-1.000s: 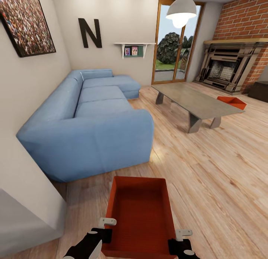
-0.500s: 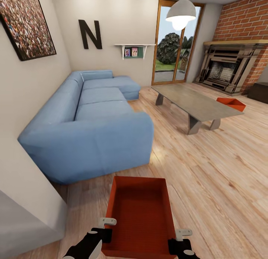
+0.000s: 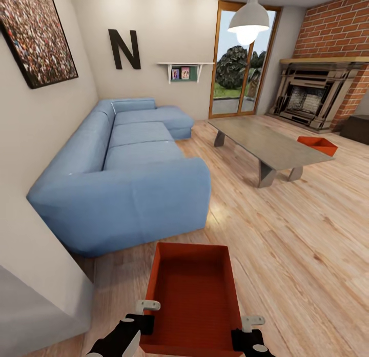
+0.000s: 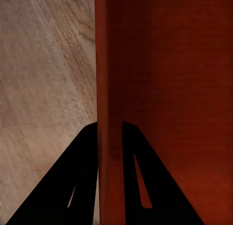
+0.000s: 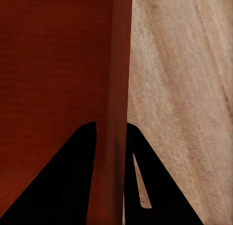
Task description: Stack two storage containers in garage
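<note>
Nearest the robot, one orange-red storage container (image 3: 192, 298) is carried in front of the trunk, above the light wood-plank floor (image 3: 287, 254). The left end effector (image 3: 147, 312) is clamped on the container's left wall; the left wrist view shows its two dark fingers (image 4: 80, 181) pinching that thin wall (image 4: 110, 113) from either side. The right end effector (image 3: 246, 330) grips the right wall the same way, with the wall (image 5: 119, 89) pressed between its fingers (image 5: 145, 181). The bin sits level and looks empty.

Just beyond it, to the left, stands the blue sectional sofa (image 3: 128, 177). Farther right is the grey low bench (image 3: 266, 144), and past its far right end the second storage container (image 3: 318, 144) rests on the planks. Farthest off are the glass doors (image 3: 237, 65) and the brick fireplace (image 3: 312, 93).

The step in hand appears to be hauling the first bin out of the living room. The next move calls for driving to the garage while both grips hold evenly, so the bin does not tilt or slip; the second bin remains to be fetched.
</note>
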`<state>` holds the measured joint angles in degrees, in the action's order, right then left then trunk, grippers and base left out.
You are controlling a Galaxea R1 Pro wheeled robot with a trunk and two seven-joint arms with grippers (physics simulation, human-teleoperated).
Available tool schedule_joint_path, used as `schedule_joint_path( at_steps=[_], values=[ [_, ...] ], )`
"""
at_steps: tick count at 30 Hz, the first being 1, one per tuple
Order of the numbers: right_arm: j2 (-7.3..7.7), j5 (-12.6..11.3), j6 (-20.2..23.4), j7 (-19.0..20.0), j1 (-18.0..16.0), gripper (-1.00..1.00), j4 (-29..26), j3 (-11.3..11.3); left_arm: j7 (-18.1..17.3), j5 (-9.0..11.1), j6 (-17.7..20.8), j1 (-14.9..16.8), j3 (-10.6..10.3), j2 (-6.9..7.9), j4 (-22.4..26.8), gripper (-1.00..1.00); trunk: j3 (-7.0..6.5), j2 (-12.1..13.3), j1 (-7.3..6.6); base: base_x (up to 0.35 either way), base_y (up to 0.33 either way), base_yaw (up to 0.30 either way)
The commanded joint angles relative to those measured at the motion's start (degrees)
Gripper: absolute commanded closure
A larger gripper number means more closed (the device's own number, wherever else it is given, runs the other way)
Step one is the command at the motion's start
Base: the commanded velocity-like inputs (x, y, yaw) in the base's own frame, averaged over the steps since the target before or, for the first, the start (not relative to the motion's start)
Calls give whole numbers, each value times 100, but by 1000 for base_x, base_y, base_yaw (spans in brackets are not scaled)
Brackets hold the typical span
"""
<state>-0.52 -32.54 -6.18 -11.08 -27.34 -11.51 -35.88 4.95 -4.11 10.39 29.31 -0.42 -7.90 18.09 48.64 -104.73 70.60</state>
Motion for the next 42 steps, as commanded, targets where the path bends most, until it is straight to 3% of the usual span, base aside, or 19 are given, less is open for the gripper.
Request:
schedule_joint_path(
  at_steps=[1,42],
  values=[
    [0,39,-41,-21,-9,100,-9,98,50,-64,42,-4,7,-1,-9,100,-14,40,-23,0,0,0],
    [0,46,-50,-25,-9,100,-9,98,50,-64,42,-4,7,-1,-8,100,-750,1684,-924,0,0,0]
  ],
)
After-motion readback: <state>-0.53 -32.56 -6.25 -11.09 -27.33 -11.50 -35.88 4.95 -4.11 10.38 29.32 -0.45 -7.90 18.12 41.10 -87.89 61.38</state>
